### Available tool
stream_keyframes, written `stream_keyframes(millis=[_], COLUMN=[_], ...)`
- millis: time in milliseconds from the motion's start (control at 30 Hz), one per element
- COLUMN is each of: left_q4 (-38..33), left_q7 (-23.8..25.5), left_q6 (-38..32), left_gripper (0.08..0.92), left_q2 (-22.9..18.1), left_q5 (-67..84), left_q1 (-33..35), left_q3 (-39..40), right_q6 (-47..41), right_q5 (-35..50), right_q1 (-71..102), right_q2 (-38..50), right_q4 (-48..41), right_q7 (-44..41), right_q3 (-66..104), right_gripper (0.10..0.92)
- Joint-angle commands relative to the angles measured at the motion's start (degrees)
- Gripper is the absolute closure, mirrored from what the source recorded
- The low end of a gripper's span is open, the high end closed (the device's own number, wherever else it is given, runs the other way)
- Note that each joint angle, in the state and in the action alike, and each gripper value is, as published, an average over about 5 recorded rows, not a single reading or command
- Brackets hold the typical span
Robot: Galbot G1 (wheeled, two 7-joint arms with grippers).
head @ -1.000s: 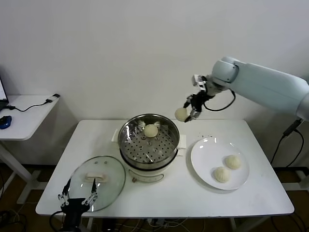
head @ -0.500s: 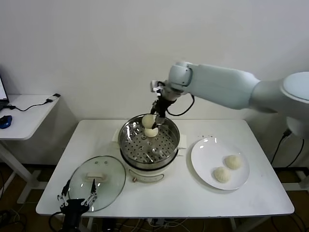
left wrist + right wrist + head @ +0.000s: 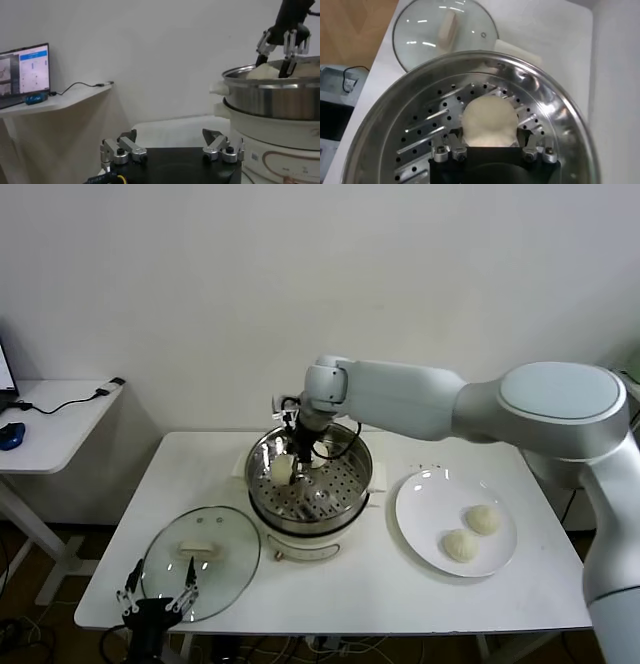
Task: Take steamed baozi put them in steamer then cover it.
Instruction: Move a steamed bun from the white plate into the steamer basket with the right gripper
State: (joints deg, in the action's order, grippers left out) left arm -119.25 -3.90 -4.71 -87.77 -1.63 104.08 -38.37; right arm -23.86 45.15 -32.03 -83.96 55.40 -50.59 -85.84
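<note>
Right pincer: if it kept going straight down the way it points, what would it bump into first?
The right pincer points down into the steamer, gripping a baozi. Going straight on, that bun would probably meet the holed tray first. The other baozi looks off to the side, though depth is unclear.

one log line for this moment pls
right gripper: holds baozi inside steamer | left gripper: open, parked by lid | plate: two buns
</note>
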Motion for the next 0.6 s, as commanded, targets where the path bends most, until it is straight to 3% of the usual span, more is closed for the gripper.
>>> stream_keyframes(millis=[33,300,600], left_q4=[0.22,0.18,-0.15], left_q7=[-0.01,-0.01,-0.04], left_q6=[0.08,0.32,0.45], left_gripper=[0.177,0.177,0.177], left_q2=[-0.03,-0.12,-0.15], left_q5=[0.14,0.00,-0.24], left_q1=[-0.08,-0.34,-0.20], left_q3=[0.06,0.14,0.25], right_q6=[-0.68,-1.03,2.63], right_q5=[-1.07,-1.06,1.30], right_q1=[2.77,2.42,-8.73], right_q2=[-1.99,-0.90,10.44], right_q4=[-1.47,-0.85,8.11], right_q7=[1.05,0.59,-5.97], right_q3=[-0.19,1.09,0.21], right_gripper=[0.329,0.220,0.203])
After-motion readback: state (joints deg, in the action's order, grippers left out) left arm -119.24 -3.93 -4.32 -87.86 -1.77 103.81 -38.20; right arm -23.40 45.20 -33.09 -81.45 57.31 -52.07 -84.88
